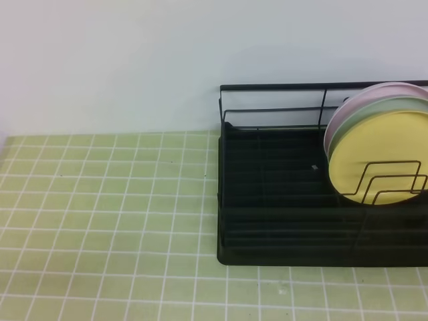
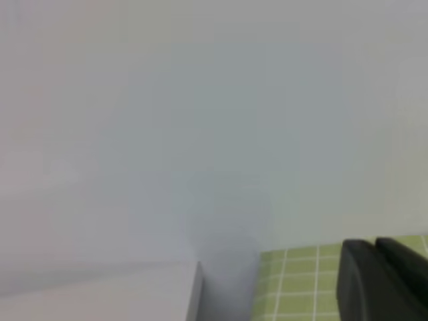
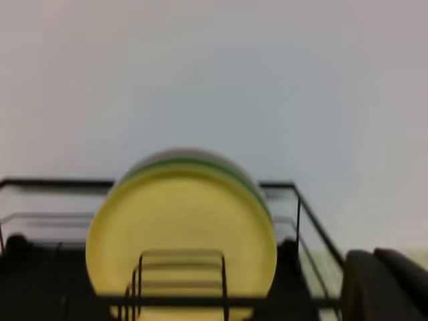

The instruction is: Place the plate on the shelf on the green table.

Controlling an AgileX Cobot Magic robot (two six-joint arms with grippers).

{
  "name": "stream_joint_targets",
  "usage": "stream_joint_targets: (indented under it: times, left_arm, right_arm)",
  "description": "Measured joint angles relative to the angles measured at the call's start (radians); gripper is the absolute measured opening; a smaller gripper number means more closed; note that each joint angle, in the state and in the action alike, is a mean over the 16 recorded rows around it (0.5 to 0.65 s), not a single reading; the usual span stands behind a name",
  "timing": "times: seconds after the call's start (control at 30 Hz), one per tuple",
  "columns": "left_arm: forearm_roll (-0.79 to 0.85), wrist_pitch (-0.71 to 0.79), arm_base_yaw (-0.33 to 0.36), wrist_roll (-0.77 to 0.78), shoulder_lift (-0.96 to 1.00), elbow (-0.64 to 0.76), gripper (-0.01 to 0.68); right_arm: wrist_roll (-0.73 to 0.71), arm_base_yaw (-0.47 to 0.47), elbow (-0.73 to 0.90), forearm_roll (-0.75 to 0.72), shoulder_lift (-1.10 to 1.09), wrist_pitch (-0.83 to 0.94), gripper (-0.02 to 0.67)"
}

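Left gripper [image 2: 381, 281] is shut, empty, over the green table [image 1: 100, 200], far from the shelf [image 1: 281, 200]. The plate [image 1: 378, 157] stands upright in right-side dividers, dead ahead of the nearer, shut, empty right gripper [image 3: 384, 287].

Bright, even light; both wrist views blurred, high view soft.

The shelf [image 1: 281, 221] and plate [image 1: 378, 157] are cut off at the right edge.
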Motion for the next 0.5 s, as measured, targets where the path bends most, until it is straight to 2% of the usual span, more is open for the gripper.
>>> stream_joint_targets:
  times: [0.13, 0.23, 0.37, 0.5]
  left_arm:
    - [0.049, -0.012, 0.008, -0.077, -0.013, 0.001, -0.001]
    - [0.169, -0.021, 0.015, -0.233, -0.022, 0.006, -0.001]
    - [0.440, 0.001, 0.025, -0.543, -0.031, 0.019, -0.001]
    - [0.781, 0.088, 0.035, -0.919, -0.040, 0.035, -0.001]
  right_arm:
    - [0.325, -0.002, 0.041, -0.284, -0.014, 0.032, -0.003]
    - [0.531, -0.002, 0.061, -0.468, -0.014, 0.070, -0.003]
    - [0.742, -0.002, 0.074, -0.659, -0.014, 0.142, -0.003]
    - [0.841, 0.000, 0.074, -0.761, -0.015, 0.206, -0.003]
